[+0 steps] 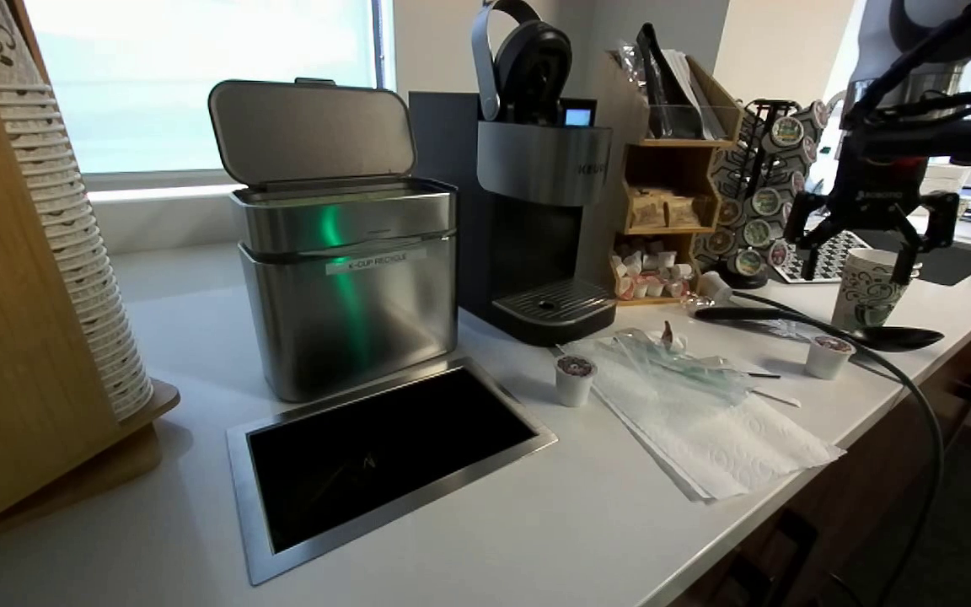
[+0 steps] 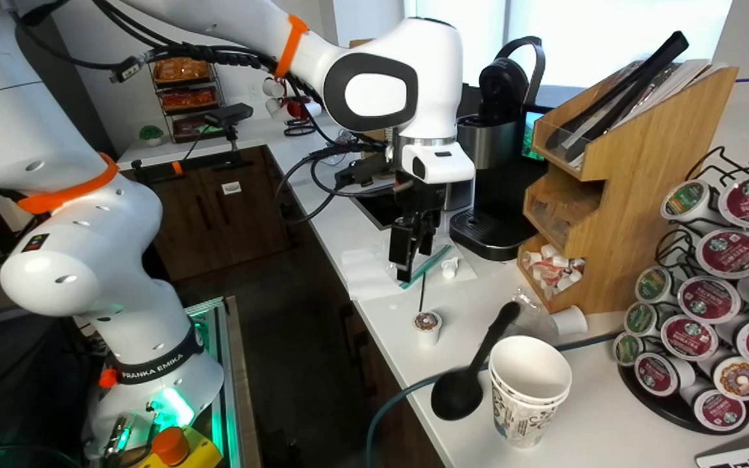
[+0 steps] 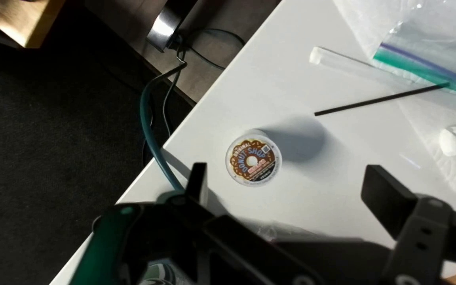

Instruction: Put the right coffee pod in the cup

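Cup (image 1: 863,293) partly hidden behind gripper (image 1: 855,271) in exterior view; jaws spread. Pod (image 3: 253,160) upright on counter (image 3: 287,87), printed ORIGINAL DONUT SHOP, lower text blurred. Bin (image 1: 351,312): K-CUP RECYCLE. Machine (image 1: 540,164): seemingly KEURIG.

Glare whites out the window (image 1: 195,55), and a soft shadow (image 3: 305,140) stretches from a coffee pod (image 3: 253,161).

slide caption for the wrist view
Donut Shop coffee pod standing upright on the white counter, jaws open and empty.

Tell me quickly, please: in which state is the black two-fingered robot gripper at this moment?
Black two-fingered gripper: open wide, holding nothing.
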